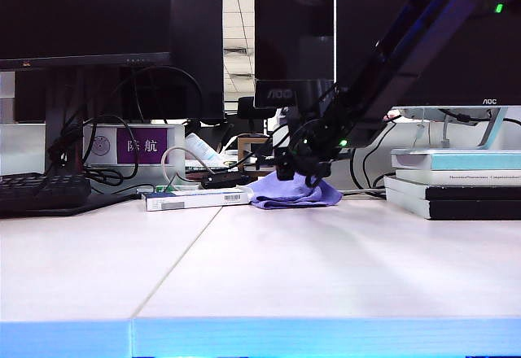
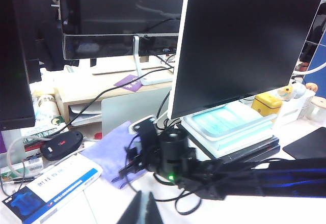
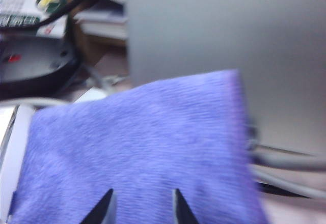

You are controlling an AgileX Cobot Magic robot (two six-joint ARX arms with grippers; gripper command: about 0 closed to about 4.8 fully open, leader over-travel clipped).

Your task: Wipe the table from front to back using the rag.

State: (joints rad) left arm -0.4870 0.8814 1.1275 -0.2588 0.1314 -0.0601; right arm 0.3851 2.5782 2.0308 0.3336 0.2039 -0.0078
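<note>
My right gripper (image 1: 303,165) hangs at centre frame over the rag (image 1: 295,192), fingers parted and gripping nothing, since the rag lies at the table's (image 1: 326,260) back edge. My left gripper (image 2: 144,210) waits high, seemingly closed.

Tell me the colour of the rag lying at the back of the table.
The rag is plain lavender-purple with a fine weave, clearest in the right wrist view.
</note>
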